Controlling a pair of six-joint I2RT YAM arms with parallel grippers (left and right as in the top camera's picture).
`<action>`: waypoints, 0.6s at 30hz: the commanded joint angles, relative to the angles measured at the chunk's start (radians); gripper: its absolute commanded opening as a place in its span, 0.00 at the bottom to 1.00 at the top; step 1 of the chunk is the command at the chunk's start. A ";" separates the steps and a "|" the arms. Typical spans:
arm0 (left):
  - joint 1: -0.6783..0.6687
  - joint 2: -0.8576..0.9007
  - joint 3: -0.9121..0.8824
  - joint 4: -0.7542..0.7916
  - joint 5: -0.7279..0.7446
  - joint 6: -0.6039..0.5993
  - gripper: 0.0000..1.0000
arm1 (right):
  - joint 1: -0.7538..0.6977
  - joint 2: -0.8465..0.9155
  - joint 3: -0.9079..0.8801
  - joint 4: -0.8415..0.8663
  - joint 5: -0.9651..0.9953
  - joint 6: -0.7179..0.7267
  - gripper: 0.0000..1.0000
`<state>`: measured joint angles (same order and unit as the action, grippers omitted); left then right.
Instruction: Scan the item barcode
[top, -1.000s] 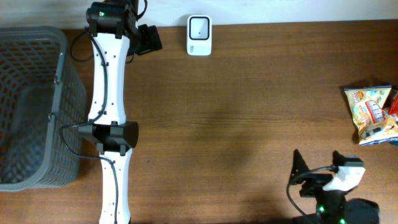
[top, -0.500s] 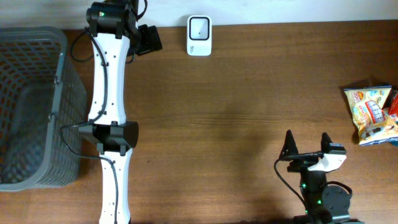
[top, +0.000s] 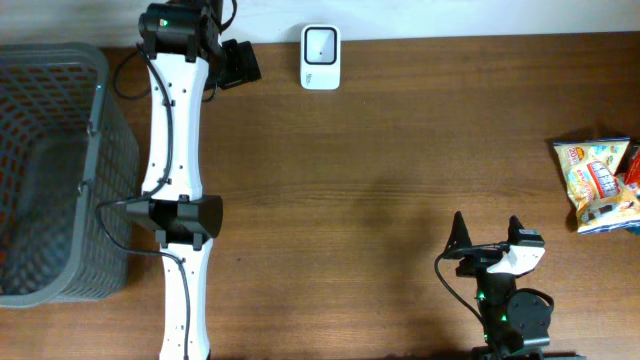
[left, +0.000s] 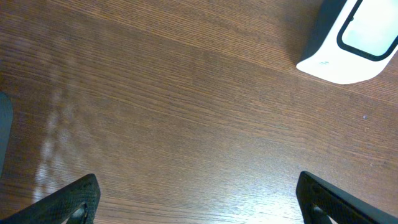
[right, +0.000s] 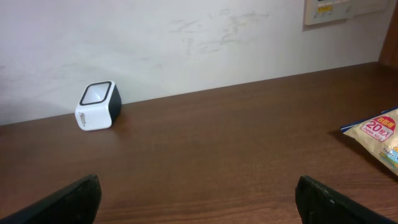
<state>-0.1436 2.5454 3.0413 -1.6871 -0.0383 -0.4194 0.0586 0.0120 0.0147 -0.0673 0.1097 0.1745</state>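
The left arm (top: 175, 150) is stretched far forward, and the left end effector (top: 236, 62) is wide open and empty. The right end effector (top: 488, 235), close to its base, is also wide open, holding nothing.

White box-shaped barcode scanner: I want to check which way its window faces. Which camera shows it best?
Right wrist: the white box-shaped barcode scanner appears whole, side and dark upward window visible. Overhead gives only its top; left wrist crops it at the frame edge.

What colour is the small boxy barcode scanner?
Scanner: white, with a black-rimmed top; right wrist view best.
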 joint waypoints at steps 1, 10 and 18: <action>0.002 0.007 0.002 -0.001 -0.011 0.009 0.99 | -0.008 -0.009 -0.009 -0.007 -0.006 -0.014 0.98; 0.002 0.007 0.002 -0.001 -0.011 0.009 0.99 | -0.008 -0.009 -0.009 -0.008 -0.035 -0.013 0.99; 0.002 0.007 0.002 -0.001 -0.011 0.009 0.99 | -0.008 -0.008 -0.009 -0.008 -0.035 -0.013 0.98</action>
<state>-0.1436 2.5454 3.0413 -1.6871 -0.0383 -0.4194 0.0586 0.0120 0.0147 -0.0715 0.0837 0.1715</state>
